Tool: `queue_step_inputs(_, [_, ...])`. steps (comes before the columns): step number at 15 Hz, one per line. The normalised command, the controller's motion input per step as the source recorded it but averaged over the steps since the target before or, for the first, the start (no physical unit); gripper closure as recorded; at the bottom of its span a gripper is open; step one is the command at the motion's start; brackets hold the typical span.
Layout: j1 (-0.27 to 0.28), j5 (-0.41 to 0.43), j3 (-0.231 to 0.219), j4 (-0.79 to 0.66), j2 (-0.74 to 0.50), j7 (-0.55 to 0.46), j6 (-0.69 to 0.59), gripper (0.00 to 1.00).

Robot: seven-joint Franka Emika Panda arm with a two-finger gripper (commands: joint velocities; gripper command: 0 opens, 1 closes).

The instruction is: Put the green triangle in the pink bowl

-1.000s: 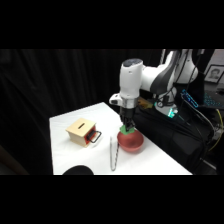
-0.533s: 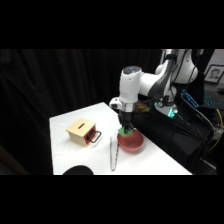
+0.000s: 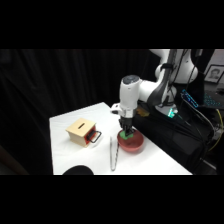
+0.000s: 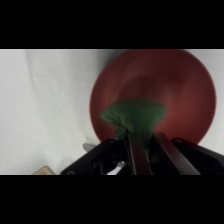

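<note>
Over the pink bowl [image 3: 131,142], near the right part of the white surface [image 3: 70,152], the hand [image 3: 126,131] hangs straight down from the white arm [image 3: 150,87]. In the wrist view its two fingers [image 4: 134,155] rise from the bottom edge and stand close together, clamped on the lower end of the green triangle [image 4: 135,116]. The block's wide green part spreads out beyond the fingertips, and the red inside of the bowl lies behind it on all sides but the bottom, so the piece sits above the bowl's hollow, toward the rim nearest the camera. Whether the block touches the bowl's floor or hangs just clear of it cannot be told. In the side view a patch of green [image 3: 127,134] shows right under the hand, at the top of the bowl, level with its rim or just above it.

Just left of the bowl, metal tongs [image 3: 112,154] lie lengthwise on the surface, close to the bowl's side but apart from it. Farther left stands a tan wooden box [image 3: 81,132] with a dark handle [image 3: 95,136] on the side that faces the bowl. A dark round object [image 3: 77,171] is cut off by the front edge of the picture. Behind all of it hangs a black curtain [image 3: 60,80].
</note>
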Motion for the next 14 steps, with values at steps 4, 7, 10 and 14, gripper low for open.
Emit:
queue_step_inputs(4, [0.084,-0.11,-0.093,-0.01,0.06,-0.02,0.18,0.57])
queue_step_inputs(7, [0.101,-0.123,-0.099,-0.02,0.02,-0.01,0.15,0.35])
queue_step_inputs(10, [0.101,-0.112,-0.085,-0.04,-0.02,-0.02,0.13,0.09])
queue_step_inputs(14, [0.091,-0.103,-0.072,-0.07,-0.05,-0.02,0.12,0.0])
